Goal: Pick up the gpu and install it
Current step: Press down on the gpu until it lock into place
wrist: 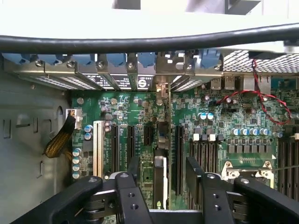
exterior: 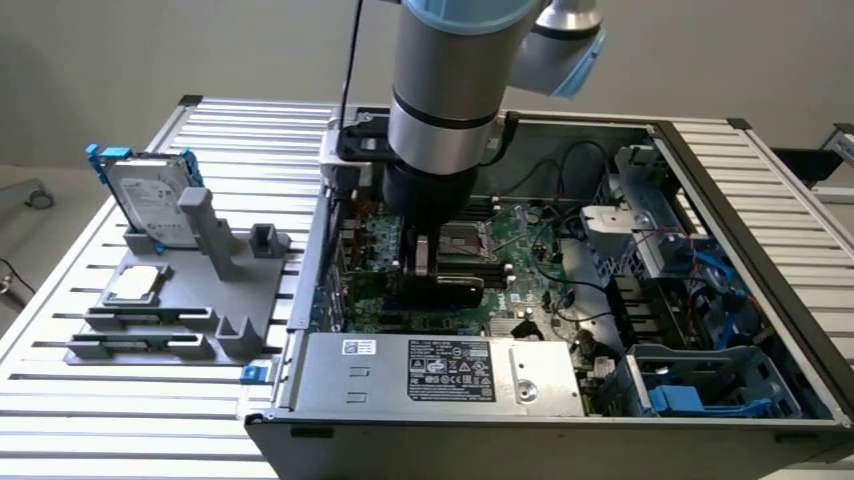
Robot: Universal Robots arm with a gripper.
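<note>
a: silver power supply box (exterior: 441,372) is closest to us in the exterior view, at the front of the open computer case (exterior: 534,445). where is the hand?

b: the arm (exterior: 447,80) goes straight down into the case, over the green motherboard (wrist: 126,107). in the wrist view the hand (wrist: 163,163) is spread wide, and its two black fingers (wrist: 132,175) stand apart.

a: does it pinch something?

b: no. the gpu (wrist: 160,179) stands on its edge between the fingers, in one slot of the motherboard, and i see a free gap at each side of it. the fingers do not touch it.

a: is the card upright?

b: yes, it looks upright, parallel with the long black slots beside it. if it sits fully down in the slot, i cannot tell.

a: and outside the case?

b: on the slatted tabletop (exterior: 120,400), at the exterior view's left, there is a grey holder (exterior: 200,300). a hard drive (exterior: 140,195) in a blue frame stands in it, and a small square silver chip (exterior: 134,285) lies on it, nearer to us. both are well apart from the hand.
</note>
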